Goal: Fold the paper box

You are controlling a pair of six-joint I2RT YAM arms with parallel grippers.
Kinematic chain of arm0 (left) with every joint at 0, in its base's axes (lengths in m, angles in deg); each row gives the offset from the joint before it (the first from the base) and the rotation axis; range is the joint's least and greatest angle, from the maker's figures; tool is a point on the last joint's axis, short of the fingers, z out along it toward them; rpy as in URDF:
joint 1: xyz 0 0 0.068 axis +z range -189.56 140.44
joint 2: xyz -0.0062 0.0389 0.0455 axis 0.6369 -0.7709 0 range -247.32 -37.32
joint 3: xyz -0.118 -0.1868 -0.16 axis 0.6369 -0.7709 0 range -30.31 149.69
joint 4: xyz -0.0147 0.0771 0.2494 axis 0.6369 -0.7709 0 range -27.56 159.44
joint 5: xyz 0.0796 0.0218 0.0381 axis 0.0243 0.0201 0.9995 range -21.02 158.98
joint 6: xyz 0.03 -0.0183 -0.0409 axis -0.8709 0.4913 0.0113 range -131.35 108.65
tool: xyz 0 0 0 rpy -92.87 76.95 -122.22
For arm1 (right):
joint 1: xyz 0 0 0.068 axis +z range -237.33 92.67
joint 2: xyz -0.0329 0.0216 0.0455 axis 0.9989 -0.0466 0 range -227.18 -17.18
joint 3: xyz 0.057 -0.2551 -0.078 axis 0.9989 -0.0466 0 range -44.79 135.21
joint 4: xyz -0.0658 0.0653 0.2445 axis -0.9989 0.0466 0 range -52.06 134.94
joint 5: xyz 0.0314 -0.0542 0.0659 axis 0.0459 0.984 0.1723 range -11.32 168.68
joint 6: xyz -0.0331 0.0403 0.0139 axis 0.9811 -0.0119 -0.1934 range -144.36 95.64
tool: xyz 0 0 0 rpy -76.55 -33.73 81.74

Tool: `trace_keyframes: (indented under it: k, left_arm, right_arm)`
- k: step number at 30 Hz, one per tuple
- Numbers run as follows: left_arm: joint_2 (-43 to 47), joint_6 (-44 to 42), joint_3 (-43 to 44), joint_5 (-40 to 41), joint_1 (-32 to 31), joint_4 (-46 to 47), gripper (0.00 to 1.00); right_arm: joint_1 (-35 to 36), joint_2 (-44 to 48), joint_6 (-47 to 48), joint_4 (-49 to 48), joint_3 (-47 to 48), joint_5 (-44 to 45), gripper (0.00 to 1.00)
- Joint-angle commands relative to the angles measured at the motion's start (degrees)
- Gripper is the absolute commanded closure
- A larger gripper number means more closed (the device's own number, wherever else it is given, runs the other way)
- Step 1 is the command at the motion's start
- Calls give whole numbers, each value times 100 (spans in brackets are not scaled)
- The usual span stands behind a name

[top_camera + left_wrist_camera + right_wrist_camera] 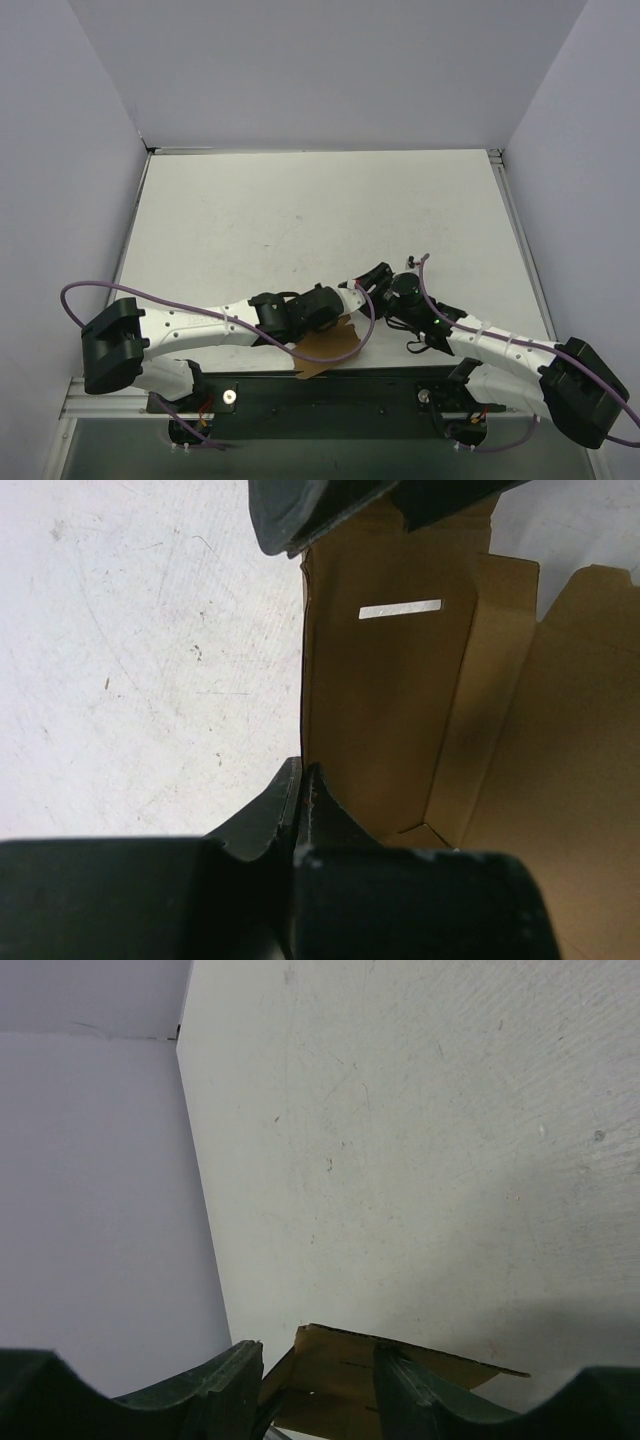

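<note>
Brown cardboard, thin and creased: the paper box (380,710) is part-raised, not yet closed. One wall stands upright. A narrower side panel (495,700) is bent inward just past it, and a broad flap (570,780) lies open to the far side.

Left gripper (303,780): fingers fully closed, pinching the near edge of the upright wall. The cardboard runs straight out from between the tips. A slot (400,609) is cut in that wall, well out ahead of the tips.

Right gripper (318,1362): fingers about half spread, with a corner of the box sitting in the gap. The sheet carries on past one finger (400,1385). It cannot be told whether either finger presses on the cardboard, so no grip is confirmed there.

In the overhead view, both sets of fingers meet over the box at the near edge of the table (300,220), just ahead of the arm bases.

Step in hand, judged: holding one wall steady while the other arm lines up on a flap or tab.

The next move likely calls for the left pinch to hold without creasing the wall. The right fingers would close on or push the loose flap, turn it along its crease and steer its tab toward the slot. Thin stock like this would buckle under a hard shove.
</note>
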Motion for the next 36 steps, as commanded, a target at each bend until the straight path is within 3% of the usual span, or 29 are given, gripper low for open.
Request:
trace_keyframes:
  k: [1,10,14,28,36]
  left_arm:
    - [100,7,125,-34,-76,199,100]
    - [-15,86,169,45,-76,155,100]
    - [-59,94,186,54,-76,146,100]
    - [-173,270,301,-104,11,67,100]
    - [-182,393,353,-139,99,23,100]
  right_arm:
    - [0,-243,75,-64,103,155,53]
    - [149,-411,145,-100,190,85,65]
    - [211,-411,250,-56,243,120,75]
    - [668,-454,462,208,498,243,84]
    - [853,-604,251,208,463,252,94]
